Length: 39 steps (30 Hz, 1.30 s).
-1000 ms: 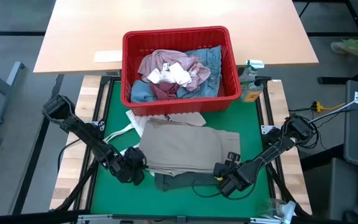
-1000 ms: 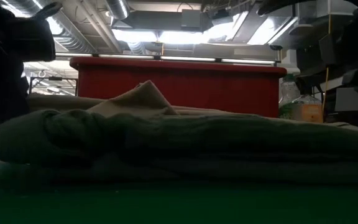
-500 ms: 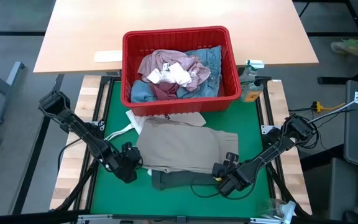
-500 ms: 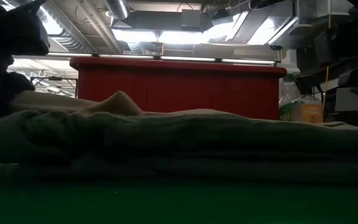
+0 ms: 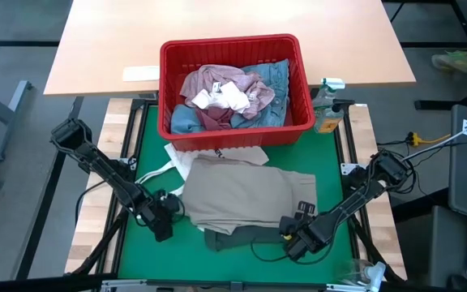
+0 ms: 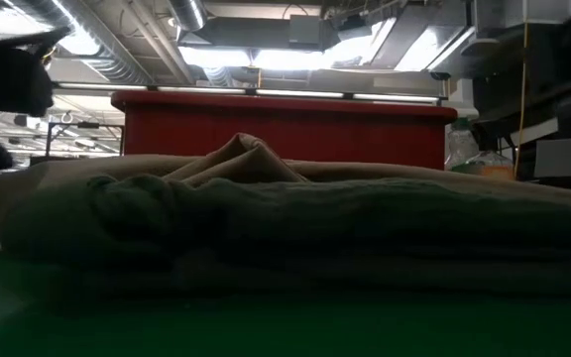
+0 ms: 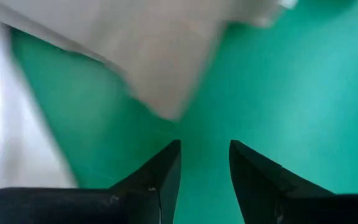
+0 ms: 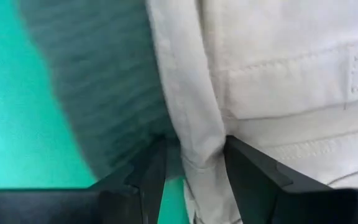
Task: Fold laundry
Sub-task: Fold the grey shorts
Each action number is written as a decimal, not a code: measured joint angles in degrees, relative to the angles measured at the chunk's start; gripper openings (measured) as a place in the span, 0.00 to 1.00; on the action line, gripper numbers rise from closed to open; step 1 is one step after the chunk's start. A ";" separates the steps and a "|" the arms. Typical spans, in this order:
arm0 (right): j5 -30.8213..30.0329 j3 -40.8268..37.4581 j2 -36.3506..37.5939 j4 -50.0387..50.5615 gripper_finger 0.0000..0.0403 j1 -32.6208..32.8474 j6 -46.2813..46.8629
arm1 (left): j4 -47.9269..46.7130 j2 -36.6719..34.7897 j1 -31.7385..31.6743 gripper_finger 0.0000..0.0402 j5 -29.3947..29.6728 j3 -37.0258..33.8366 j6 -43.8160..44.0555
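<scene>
The beige trousers (image 5: 246, 193) lie folded in the middle of the green mat. They rest on the dark green top (image 5: 237, 240), whose near edge shows below them. My left gripper (image 5: 160, 217) stands open over bare mat by the trousers' near left corner (image 7: 163, 93), touching nothing. At the trousers' near right corner my right gripper (image 5: 297, 234) is part open around the cloth. More laundry fills the red basket (image 5: 233, 134). My right gripper has a folded edge of the beige trousers (image 8: 197, 140) loose between its two fingers, by the stitched waistband at the near right corner. The fingers point down from above. Dark green cloth (image 8: 148, 134) reaches up to one finger. The trousers otherwise lie on the pile.
A white tote bag (image 5: 169, 166) lies under the trousers' far left side. The basket stands at the mat's far edge, with a bottle (image 5: 327, 101) to its right. Bare green mat (image 5: 136, 251) lies near and left of the pile.
My left gripper has come off the trousers' near left corner and drawn back a little toward the table's left edge, tipping as it went. The corner it let go of has settled onto the pile. My right gripper has stayed part open.
</scene>
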State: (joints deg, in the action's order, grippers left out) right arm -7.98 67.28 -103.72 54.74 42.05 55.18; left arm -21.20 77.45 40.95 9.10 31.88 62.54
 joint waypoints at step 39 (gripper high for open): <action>-12.10 8.03 0.17 -8.30 0.41 -0.07 -7.72 | 41.19 10.88 -0.07 0.23 20.29 0.15 -42.02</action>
State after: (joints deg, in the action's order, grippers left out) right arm -20.08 75.31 -103.55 46.44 41.98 47.46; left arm 19.99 88.33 40.88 29.39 32.03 20.53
